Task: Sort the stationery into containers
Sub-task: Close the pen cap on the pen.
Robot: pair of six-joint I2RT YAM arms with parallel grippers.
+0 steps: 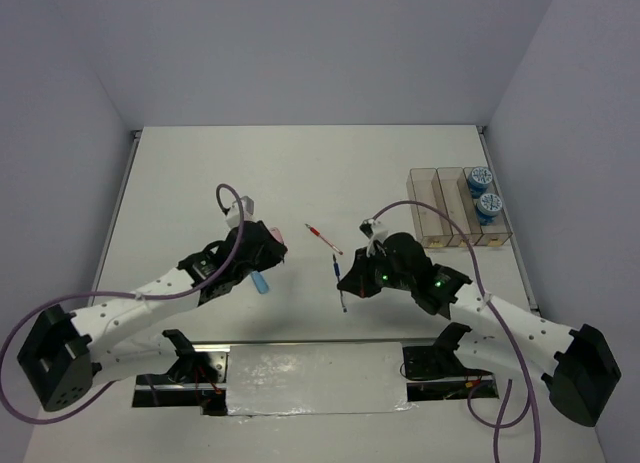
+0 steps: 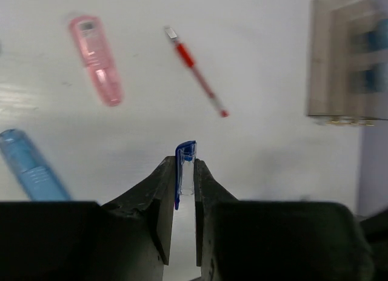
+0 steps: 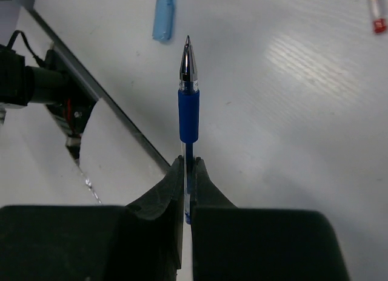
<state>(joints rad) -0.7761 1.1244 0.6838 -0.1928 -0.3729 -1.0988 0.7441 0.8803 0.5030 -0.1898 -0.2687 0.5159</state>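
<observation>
My left gripper (image 2: pixel 185 162) is shut on a small blue-and-clear pen cap (image 2: pixel 185 165), held above the table. Beyond it lie a pink oblong piece (image 2: pixel 96 59), the red pen (image 2: pixel 197 71) and a light blue oblong piece (image 2: pixel 33 165). My right gripper (image 3: pixel 188 161) is shut on the blue pen (image 3: pixel 188 105), whose bare metal tip points away from the jaws. From above, the left gripper (image 1: pixel 281 251) and right gripper (image 1: pixel 350 275) face each other, with the red pen (image 1: pixel 323 238) between them. The containers (image 1: pixel 424 208) stand at the right, with two blue rolls (image 1: pixel 485 191) in the rightmost bin.
The blue oblong piece (image 1: pixel 262 281) lies just in front of the left gripper, near the table's front edge. A metal plate (image 1: pixel 315 378) and both arm bases sit along that edge. White walls close the table on three sides.
</observation>
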